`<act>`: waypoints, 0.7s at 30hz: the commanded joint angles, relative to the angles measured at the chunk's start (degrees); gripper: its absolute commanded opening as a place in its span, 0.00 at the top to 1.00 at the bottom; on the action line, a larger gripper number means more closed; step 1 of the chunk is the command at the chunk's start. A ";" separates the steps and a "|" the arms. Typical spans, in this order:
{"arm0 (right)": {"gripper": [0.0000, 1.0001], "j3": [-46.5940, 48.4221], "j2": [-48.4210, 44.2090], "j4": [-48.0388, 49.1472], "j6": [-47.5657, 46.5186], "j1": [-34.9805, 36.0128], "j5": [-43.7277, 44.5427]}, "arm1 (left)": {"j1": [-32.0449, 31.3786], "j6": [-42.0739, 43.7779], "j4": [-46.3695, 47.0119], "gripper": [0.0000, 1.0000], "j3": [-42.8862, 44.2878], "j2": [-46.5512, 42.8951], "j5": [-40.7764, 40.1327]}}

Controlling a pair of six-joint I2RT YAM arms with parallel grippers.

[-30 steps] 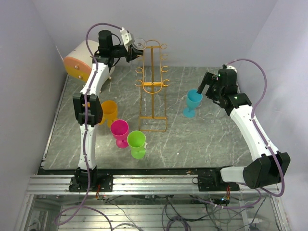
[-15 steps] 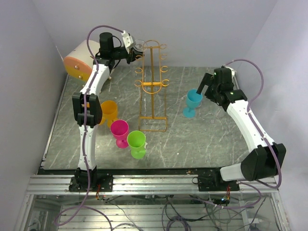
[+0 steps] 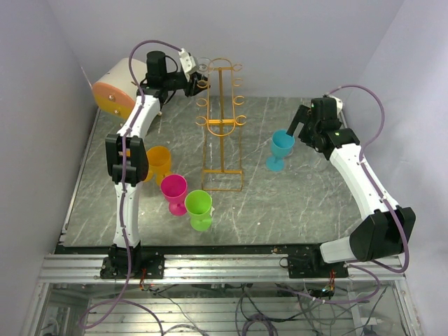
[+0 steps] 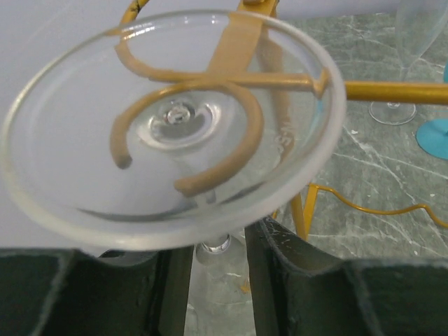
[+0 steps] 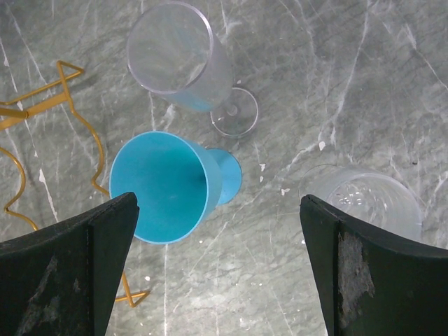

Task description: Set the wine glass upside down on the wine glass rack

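The clear wine glass [image 4: 70, 154] hangs upside down at the top left of the orange-gold wine glass rack [image 3: 222, 126]. Its round foot fills the left wrist view, and a ring hook [image 4: 241, 136] shows through it, curling round the stem. My left gripper [image 4: 217, 241] is open, its fingers standing either side of the stem with a small gap on the right. In the top view that gripper [image 3: 197, 81] sits high beside the rack's upper left hook. My right gripper [image 5: 217, 273] is wide open above a blue glass [image 5: 168, 185], with nothing between its fingers.
Orange [image 3: 159, 161], pink [image 3: 173, 190] and green [image 3: 199, 208] glasses stand left of the rack's base. A cream drum with an orange face [image 3: 115, 87] lies at the back left. Two clear glasses [image 5: 182, 59] [image 5: 371, 199] stand near the blue one.
My left gripper's jaws have parted from the stem, and the gripper has stayed beside the rack. The glass stays on the hook. The right arm has barely shifted.
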 commanded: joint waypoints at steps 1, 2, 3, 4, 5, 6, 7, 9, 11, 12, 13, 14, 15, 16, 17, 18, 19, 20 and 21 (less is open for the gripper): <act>0.00 1.90 -0.16 -1.50 0.61 -0.47 1.66 | -0.62 2.56 -0.18 0.55 -0.89 -2.78 -0.79; 0.00 2.25 -0.08 -1.75 0.61 -0.47 1.93 | -0.62 2.87 -0.42 0.54 -0.97 -2.97 -0.88; 0.00 2.76 0.07 -2.14 0.65 -0.48 2.61 | -0.62 3.17 -0.73 0.53 -0.98 -3.09 -1.09; 0.00 3.37 0.29 -2.78 0.76 -0.45 3.57 | -0.62 3.50 -1.32 0.52 -0.94 -3.26 -1.15; 0.00 4.02 0.50 -3.51 0.93 -0.41 4.53 | -0.62 3.74 -1.58 0.50 -1.09 -3.48 -1.21; 0.00 4.56 0.66 -3.98 0.69 -0.39 5.35 | -0.62 4.13 -1.83 0.49 -1.40 -3.86 -1.33; 0.00 4.95 0.71 -3.98 0.54 -0.45 5.81 | -0.62 4.36 -1.90 0.46 -1.85 -4.24 -1.40; 0.00 5.99 1.04 -4.08 -0.17 -0.54 6.66 | -0.62 4.90 -1.95 0.40 -2.80 -5.11 -1.60; 0.00 7.89 2.13 -4.53 -0.75 -0.65 6.76 | -0.62 5.32 -2.55 0.32 -3.25 -5.76 -1.49; 0.00 9.03 2.94 -5.04 -0.87 -0.84 6.52 | -0.62 5.70 -3.11 0.27 -3.45 -6.15 -1.36; 0.00 10.25 3.86 -5.42 -0.88 -1.06 6.17 | -0.62 5.92 -3.16 0.24 -3.68 -6.52 -1.34; 0.00 11.42 4.64 -5.71 -1.00 -1.33 5.85 | -0.59 5.98 -3.02 0.24 -4.22 -7.07 -1.50; 0.00 12.29 5.38 -5.72 -1.17 -1.45 5.65 | -0.61 6.03 -2.71 0.24 -4.79 -7.51 -1.82; 0.00 13.09 6.03 -5.71 -1.23 -1.57 5.54 | -0.62 6.21 -2.61 0.24 -5.20 -7.86 -2.17; 0.00 13.74 6.58 -5.71 -1.22 -1.77 5.46 | -0.57 6.32 -2.71 0.24 -5.44 -8.21 -2.60; 0.00 14.34 7.15 -5.45 -1.40 -1.86 5.16 | -0.53 6.37 -2.82 0.24 -5.54 -8.40 -3.00; 0.01 14.71 7.59 -5.03 -1.67 -2.01 4.83 | -0.53 6.46 -2.94 0.25 -5.63 -8.61 -3.27; 0.02 15.30 8.25 -4.88 -1.80 -2.30 4.56 | -0.53 6.50 -3.09 0.25 -5.75 -8.84 -3.54; 0.02 15.68 8.92 -4.85 -1.92 -2.51 4.15 | -0.51 6.51 -3.26 0.25 -5.92 -9.03 -3.80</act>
